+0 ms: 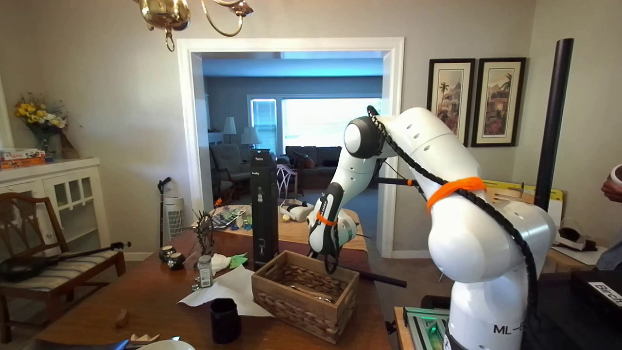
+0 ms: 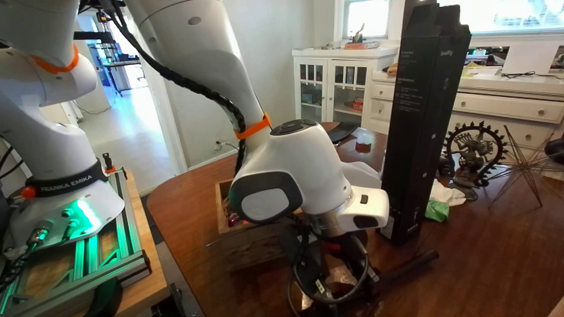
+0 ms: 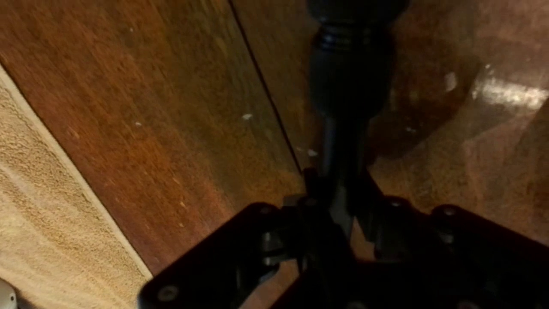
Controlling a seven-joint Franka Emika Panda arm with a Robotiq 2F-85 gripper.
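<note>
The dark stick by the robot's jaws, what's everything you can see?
The dark stick looks round, nearly black and slightly shiny; its material is unclear. Two fat, rounded parts meet at a ringed waist, then a slim neck runs between the jaws, which look shut on it. It stretches over the table; I can't tell if they touch. What seems its end pokes out beyond the basket.
</note>
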